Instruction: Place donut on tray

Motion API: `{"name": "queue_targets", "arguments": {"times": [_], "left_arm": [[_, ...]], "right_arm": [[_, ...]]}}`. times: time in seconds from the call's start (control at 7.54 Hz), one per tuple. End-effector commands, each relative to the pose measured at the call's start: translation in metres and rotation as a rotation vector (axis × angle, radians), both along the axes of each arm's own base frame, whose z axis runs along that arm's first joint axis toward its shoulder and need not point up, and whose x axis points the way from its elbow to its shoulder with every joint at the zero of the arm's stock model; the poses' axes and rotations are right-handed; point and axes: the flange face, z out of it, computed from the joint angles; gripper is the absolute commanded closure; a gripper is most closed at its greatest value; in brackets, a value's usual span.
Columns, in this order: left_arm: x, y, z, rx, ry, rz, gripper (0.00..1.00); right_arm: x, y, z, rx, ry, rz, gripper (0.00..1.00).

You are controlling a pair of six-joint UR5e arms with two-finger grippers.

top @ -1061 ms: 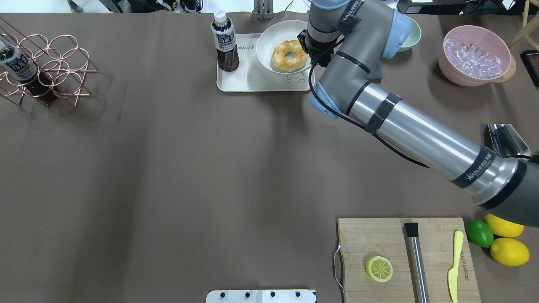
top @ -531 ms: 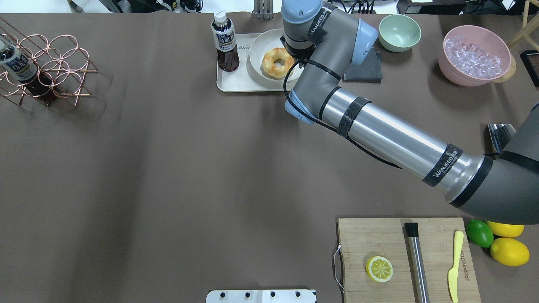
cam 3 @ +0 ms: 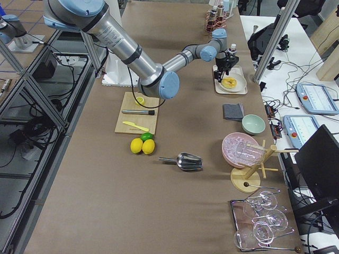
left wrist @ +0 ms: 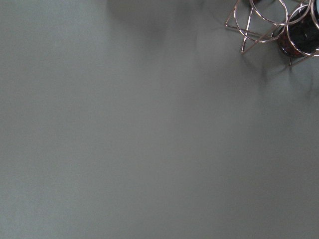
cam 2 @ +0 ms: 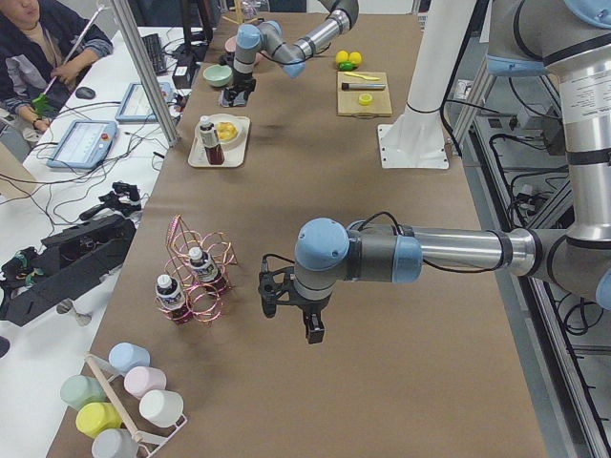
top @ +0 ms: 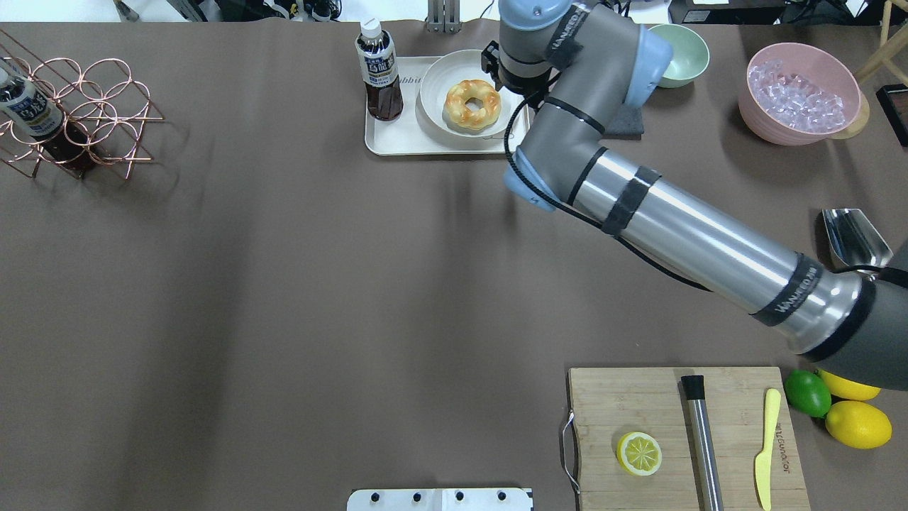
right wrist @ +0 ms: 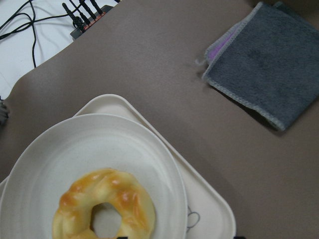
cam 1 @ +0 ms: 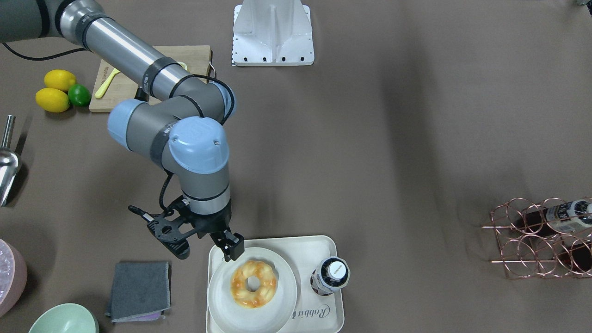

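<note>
The donut (top: pixel 472 104), golden-orange with pale patches, lies in a round off-white plate (top: pixel 433 99). The plate rests on the cream tray (top: pixel 397 142), on its right part. The donut also shows in the front view (cam 1: pixel 254 283) and the right wrist view (right wrist: pixel 103 204). My right gripper (cam 1: pixel 230 247) hovers at the plate's rim on the tray's corner, open and empty; its tips stand wide apart at the bottom edge of the wrist view. My left gripper (cam 2: pixel 307 324) hangs over bare table near the copper rack; I cannot tell whether it is open or shut.
A dark tea bottle (top: pixel 378 71) stands on the tray's left end. A grey cloth (cam 1: pixel 137 291) and a green bowl (top: pixel 681 44) lie beside the tray. A pink bowl of ice (top: pixel 801 92), a metal scoop (top: pixel 855 238), a cutting board (top: pixel 638 397) and a copper rack (top: pixel 78 113) stand farther off.
The plate with the donut slid left, fully onto the tray. The right gripper then drew back to the right, off the plate.
</note>
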Motion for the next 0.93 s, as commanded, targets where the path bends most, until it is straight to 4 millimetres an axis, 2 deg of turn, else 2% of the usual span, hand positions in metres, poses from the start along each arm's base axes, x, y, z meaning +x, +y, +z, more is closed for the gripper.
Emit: {"name": "queue_targets", "arguments": {"times": [0.0,0.27,0.4,0.53,0.66,0.8], "left_arm": [[0.002,0.005,0.004,-0.010,0.003,0.005,0.01],[0.003,0.005,0.004,-0.010,0.003,0.006,0.01],[0.004,0.005,0.004,-0.010,0.003,0.008,0.01],[0.004,0.005,0.005,-0.012,0.003,0.008,0.01],[0.004,0.005,0.004,-0.011,0.003,0.009,0.01],[0.004,0.005,0.004,-0.012,0.003,0.008,0.01]], "right_arm": [[0.111,0.032,0.045,0.066,-0.054,-0.186,0.00],[0.206,0.063,0.102,0.143,-0.081,-0.322,0.00],[0.258,0.086,0.136,0.174,-0.083,-0.370,0.00],[0.317,0.112,0.182,0.206,-0.063,-0.420,0.00],[0.366,0.138,0.224,0.229,-0.031,-0.463,0.00],[0.402,0.155,0.260,0.252,-0.004,-0.511,0.00]]}}
